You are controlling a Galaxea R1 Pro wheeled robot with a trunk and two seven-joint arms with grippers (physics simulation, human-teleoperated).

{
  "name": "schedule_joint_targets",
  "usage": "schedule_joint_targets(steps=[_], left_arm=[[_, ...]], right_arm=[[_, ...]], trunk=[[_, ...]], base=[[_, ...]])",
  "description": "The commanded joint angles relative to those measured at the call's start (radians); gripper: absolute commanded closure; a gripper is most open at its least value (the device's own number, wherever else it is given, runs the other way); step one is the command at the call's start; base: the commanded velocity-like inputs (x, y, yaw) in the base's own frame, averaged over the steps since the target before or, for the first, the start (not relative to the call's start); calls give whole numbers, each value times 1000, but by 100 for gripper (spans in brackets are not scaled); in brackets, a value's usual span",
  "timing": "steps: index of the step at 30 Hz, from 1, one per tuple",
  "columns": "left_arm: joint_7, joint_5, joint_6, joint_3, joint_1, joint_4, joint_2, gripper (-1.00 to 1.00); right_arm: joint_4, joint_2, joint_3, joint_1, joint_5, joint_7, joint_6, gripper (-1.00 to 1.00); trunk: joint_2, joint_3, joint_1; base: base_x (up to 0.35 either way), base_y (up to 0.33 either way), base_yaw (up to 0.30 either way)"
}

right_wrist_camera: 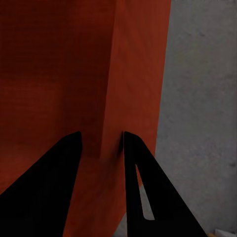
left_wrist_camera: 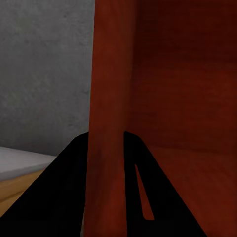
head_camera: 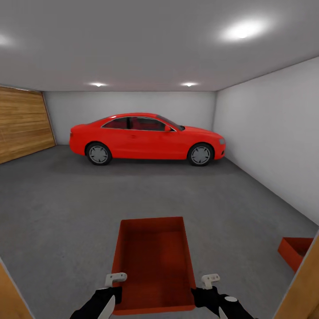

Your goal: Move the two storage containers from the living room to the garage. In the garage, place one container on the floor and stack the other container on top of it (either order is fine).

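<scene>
The garage (head_camera: 266, 133) stretched ahead in the head view, pale grey walls on the far and right sides and a brown slatted door (head_camera: 22, 122) at left, above a dark grey floor (head_camera: 66, 208). A red car (head_camera: 146, 138) stood side-on against the far wall. An orange-red storage container (head_camera: 153, 261) was carried open side up, low and centred in front of the robot, with both black-sleeved arms reaching forward along its near corners. The second container (head_camera: 296, 250) sat on the floor near the right wall, partly cut off by a wooden door frame (head_camera: 305, 288). The left gripper (left_wrist_camera: 106, 143) had its fingers closed over the carried container's left wall; the right gripper (right_wrist_camera: 101, 143) pinched the right wall the same way.
</scene>
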Motion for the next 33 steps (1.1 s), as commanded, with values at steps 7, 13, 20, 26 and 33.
schedule_joint_targets(steps=[7,13,20,26,33], left_arm=[[11,-25,-83,15,-1,-4,3,100],[11,-25,-82,15,-1,-4,4,100],[11,-25,-83,15,-1,-4,5,100],[11,-26,-83,15,-1,-4,4,100],[11,-26,-83,15,-1,-4,4,100]], right_arm=[[1,-1,10,1,-5,22,7,100],[0,-1,10,1,-5,22,7,100],[0,-2,10,1,-8,25,7,100],[1,-2,10,1,-7,25,7,100],[0,-2,10,1,-5,25,7,100]], trunk=[[-1,0,0],[-1,0,0],[-1,0,0],[-1,0,0],[-1,0,0]], base=[[70,0,0],[175,0,0],[1,0,0],[18,85,0],[2,10,28]])
